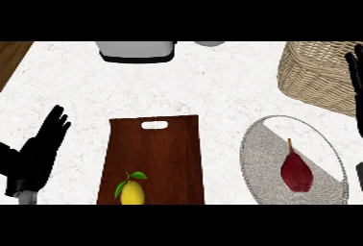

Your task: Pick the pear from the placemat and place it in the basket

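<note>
Pear (pixel 296 172): lies on the placemat (pixel 264 161), right of the mat's middle, at the lower right of the head view. Dark red, smooth skin, teardrop shape. Long axis runs nearly straight away from the robot, with a slight lean. The thin brown stem points to the far side and a little left; the broad end faces the near edge. Nothing touches it.

Placemat: round, grey, fine speckled weave with a pale thin rim. It lies flat on the worktop (pixel 212 86), which is white stone with faint veining.

Basket (pixel 312 72): tan wicker, tightly woven, with rounded walls. It stands at the far right, beyond the placemat and apart from it.

Right hand (pixel 353 81): only a black sliver shows at the right edge, in front of the basket. The fingers seen run straight, pointing away, and are clamped on nothing.

Left hand (pixel 42 144): black, at the left edge, resting. Its fingers are straight and slightly apart, tips up, holding nothing.

Cutting board (pixel 152 153): dark reddish wood, rectangular, with a slot handle at the far end. It lies left of the placemat.

Lemon (pixel 132 193): yellow with green leaves, on the board's near end.

Grey box-like object (pixel 135 50): at the far edge.
</note>
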You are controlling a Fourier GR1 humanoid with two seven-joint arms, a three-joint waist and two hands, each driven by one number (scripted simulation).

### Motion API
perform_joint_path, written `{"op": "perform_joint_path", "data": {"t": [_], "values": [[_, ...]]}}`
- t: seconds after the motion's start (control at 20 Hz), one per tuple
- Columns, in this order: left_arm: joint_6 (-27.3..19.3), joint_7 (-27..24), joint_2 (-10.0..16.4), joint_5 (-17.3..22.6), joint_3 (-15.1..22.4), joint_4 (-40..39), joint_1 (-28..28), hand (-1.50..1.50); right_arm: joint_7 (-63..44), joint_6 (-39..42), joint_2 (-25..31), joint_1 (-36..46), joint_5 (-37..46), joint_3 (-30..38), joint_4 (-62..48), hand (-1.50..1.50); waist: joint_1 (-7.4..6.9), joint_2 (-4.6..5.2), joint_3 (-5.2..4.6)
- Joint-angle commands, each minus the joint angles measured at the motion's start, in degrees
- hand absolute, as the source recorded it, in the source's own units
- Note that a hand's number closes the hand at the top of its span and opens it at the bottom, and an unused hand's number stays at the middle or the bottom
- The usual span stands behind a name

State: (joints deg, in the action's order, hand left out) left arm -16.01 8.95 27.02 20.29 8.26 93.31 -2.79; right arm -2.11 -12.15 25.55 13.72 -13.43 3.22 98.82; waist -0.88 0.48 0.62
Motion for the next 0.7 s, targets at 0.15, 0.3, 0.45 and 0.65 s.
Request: {"op": "perform_joint_path", "data": {"t": [0.15, 0.3, 0.45, 0.65], "values": [[-0.07, 0.94, 1.51, -1.81, -1.08, -1.53, 4.68, 0.00, 15.20, 19.11, -4.95, 1.42, -22.05, 8.60, -7.71, 1.50, 1.42, 0.35, 0.14], [2.34, 0.80, 2.11, -0.93, -0.68, -2.39, 5.23, 0.00, 22.76, 30.12, 2.54, 2.60, -12.51, 3.43, -3.45, 1.50, 1.00, 0.87, -0.03], [3.57, 1.58, 2.36, -0.35, -0.86, -4.02, 6.13, 0.00, 36.15, 36.51, -0.42, -2.84, -5.99, 0.01, -3.89, -1.50, 1.23, 0.39, -0.26], [5.71, 0.71, 1.26, -1.09, -1.99, -9.67, 10.39, 0.00, 48.44, 33.32, -8.13, -13.69, 1.59, -2.88, -3.87, -1.50, 1.67, -0.40, -0.59]]}}
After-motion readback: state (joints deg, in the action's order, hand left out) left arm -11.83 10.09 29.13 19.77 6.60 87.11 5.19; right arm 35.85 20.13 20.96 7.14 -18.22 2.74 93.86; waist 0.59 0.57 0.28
